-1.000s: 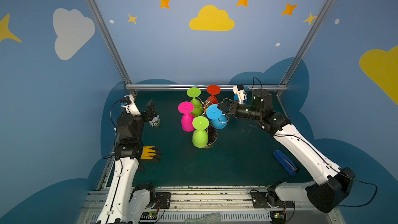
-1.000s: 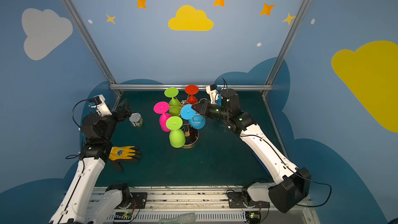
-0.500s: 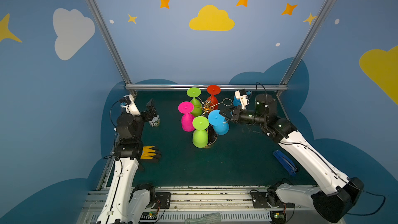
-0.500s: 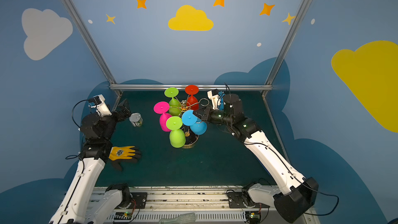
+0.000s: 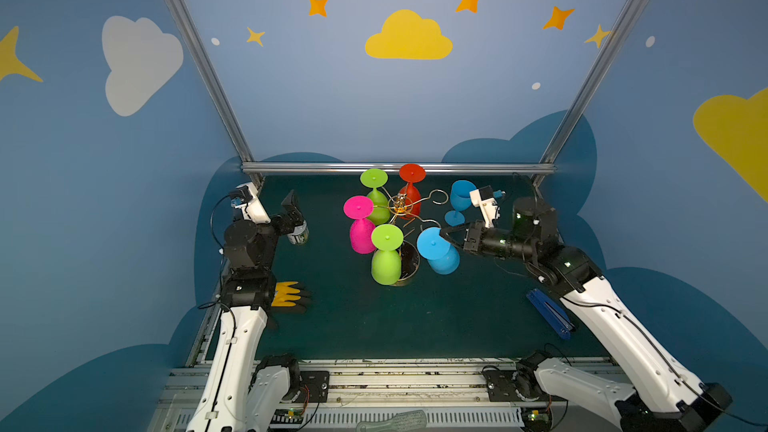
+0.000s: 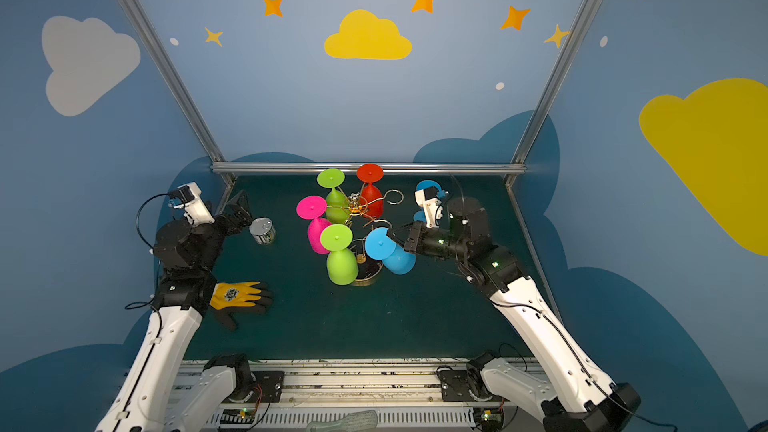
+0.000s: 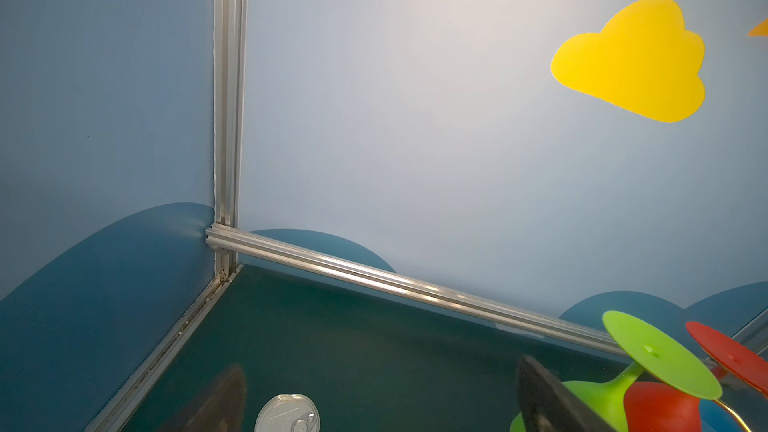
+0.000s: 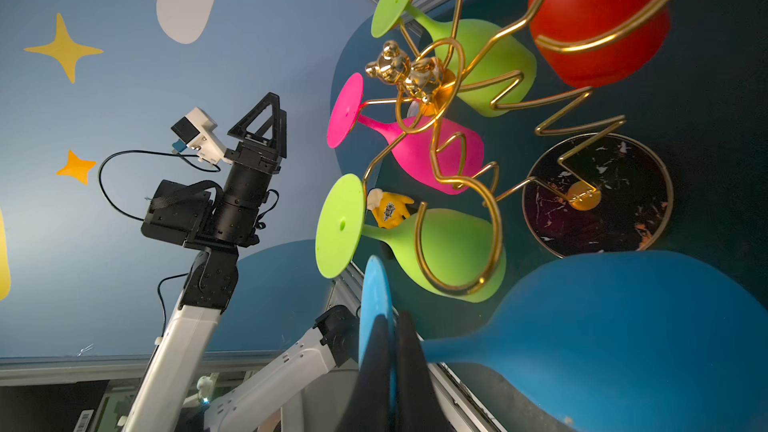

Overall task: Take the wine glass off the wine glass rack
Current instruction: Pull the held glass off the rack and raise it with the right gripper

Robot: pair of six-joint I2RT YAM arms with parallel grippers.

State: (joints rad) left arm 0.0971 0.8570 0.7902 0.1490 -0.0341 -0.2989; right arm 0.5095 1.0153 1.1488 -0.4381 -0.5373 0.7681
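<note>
A booth of blue walls painted with clouds and stars, framed in aluminium rails, encloses a dark green mat (image 5: 415,326).

At the left the left gripper (image 5: 292,205) hangs idle with its jaws spread wide, holding nothing, just beside a small tin can (image 6: 262,231) that stands upright with its pull-tab lid up. It seems parked there to keep out of the working arm's way. In front of it a yellow and black work glove (image 6: 237,293) lies flat on the mat.

In the middle stands the wine glass rack (image 5: 400,202). A pink glass (image 5: 361,234), two green glasses (image 5: 386,263) (image 5: 376,205) and a red glass (image 5: 410,197) hang bowl-down, each stem slotted into a wire loop so that the foot catches on top.

Just right of the rack the right gripper (image 5: 445,233) is clamped on the rim of the blue wine glass's foot. That is a part narrow enough to pinch. The glass is tilted, with its bowl low near the rack's base, and it appears clear of the nearest empty loop. Behind the right arm another blue glass (image 5: 460,197) stands upright on the mat, and a flat blue object (image 5: 548,313) lies near the right edge.

The glove carries a round emblem, too small to read. No other writing is legible.
</note>
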